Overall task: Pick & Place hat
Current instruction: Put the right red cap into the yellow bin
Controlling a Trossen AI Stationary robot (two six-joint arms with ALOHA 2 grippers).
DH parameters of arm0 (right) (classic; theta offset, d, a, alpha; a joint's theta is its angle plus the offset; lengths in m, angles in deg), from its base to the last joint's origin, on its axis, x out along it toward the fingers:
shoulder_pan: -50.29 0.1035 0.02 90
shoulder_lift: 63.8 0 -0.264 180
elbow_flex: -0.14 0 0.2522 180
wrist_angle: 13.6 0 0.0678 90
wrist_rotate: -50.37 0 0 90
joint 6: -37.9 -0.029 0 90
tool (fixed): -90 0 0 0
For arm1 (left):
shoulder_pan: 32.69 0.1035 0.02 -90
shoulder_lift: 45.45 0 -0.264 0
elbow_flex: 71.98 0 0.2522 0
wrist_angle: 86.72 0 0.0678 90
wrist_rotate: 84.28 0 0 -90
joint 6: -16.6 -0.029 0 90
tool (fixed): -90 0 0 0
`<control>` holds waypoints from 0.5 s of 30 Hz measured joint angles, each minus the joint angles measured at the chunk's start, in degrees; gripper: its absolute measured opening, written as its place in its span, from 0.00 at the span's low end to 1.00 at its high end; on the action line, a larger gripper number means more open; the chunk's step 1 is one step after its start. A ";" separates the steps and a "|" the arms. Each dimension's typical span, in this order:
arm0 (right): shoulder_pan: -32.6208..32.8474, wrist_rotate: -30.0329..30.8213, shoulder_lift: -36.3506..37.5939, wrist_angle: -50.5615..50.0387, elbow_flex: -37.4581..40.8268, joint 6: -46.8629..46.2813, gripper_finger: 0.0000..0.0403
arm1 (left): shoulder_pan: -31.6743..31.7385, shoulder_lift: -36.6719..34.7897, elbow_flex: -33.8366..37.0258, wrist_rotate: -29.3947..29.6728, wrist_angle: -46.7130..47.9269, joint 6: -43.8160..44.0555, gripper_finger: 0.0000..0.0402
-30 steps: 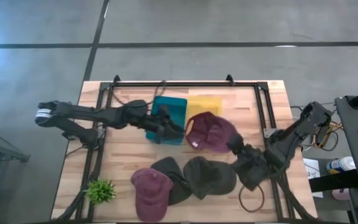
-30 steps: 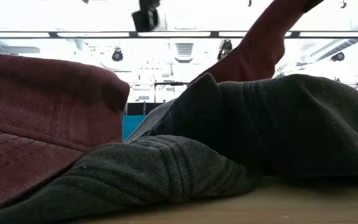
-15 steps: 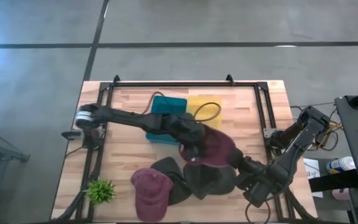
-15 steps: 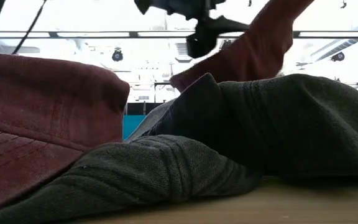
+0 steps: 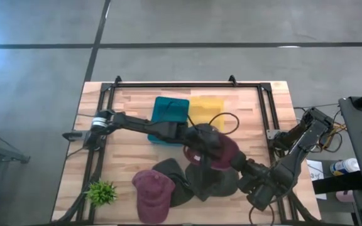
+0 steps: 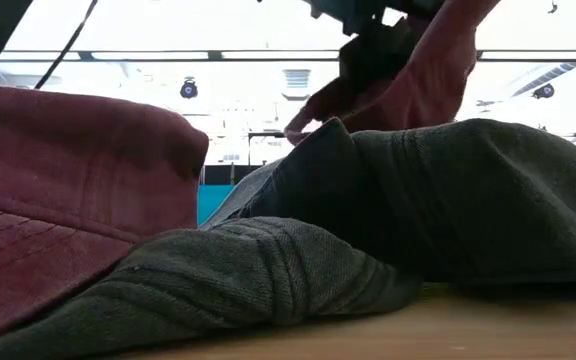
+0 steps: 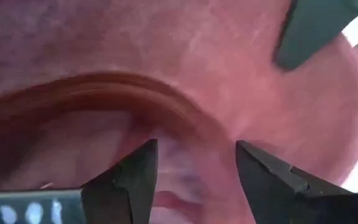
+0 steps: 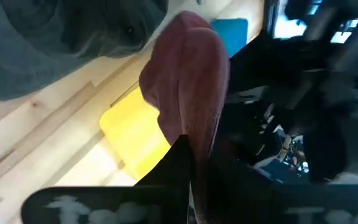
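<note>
A small green plant (image 5: 101, 192) is seen at about 8 o'clock on the wooden surface (image 5: 131, 143), near its left front corner. Just to its right a maroon hat (image 5: 152, 194) lies at 7 o'clock, with two dark grey-green hats (image 5: 213, 179) overlapping beside it toward 6 o'clock. In the low view the maroon hat (image 6: 63, 190) fills the left side and the grey-green hats (image 6: 438, 200) the middle and right.

The left arm is stretched from 9 o'clock across the surface toward the centre. Its left hand (image 5: 197, 152) is placed at the second maroon hat (image 5: 222, 150), which is held up just right of centre, above the grey-green hats. In the left wrist view the fingers (image 7: 135, 180) are seen spread apart with the inside of that hat (image 7: 216, 81) directly in front of them; whether they touch the cloth cannot be told.

Behind the centre, at about 12 o'clock, a teal pad (image 5: 170, 114) and a yellow pad (image 5: 205, 110) lie side by side, the teal one to the left.

The right arm reaches in from 4 o'clock. The right hand (image 5: 239, 162) is clamped together on the edge of the raised maroon hat, and in the right wrist view the cloth (image 8: 188, 93) is seen hanging from between its fingers.
</note>
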 joint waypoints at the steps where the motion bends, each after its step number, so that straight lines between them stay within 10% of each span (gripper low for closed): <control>1: 0.30 2.09 0.01 1.27 -0.28 -0.23 0.03 | -0.02 0.08 0.08 2.84 1.60 -1.99 0.51; 15: 1.43 2.18 0.25 -2.14 -0.81 -5.34 0.03 | -1.89 -2.65 0.18 24.40 9.79 -10.23 0.51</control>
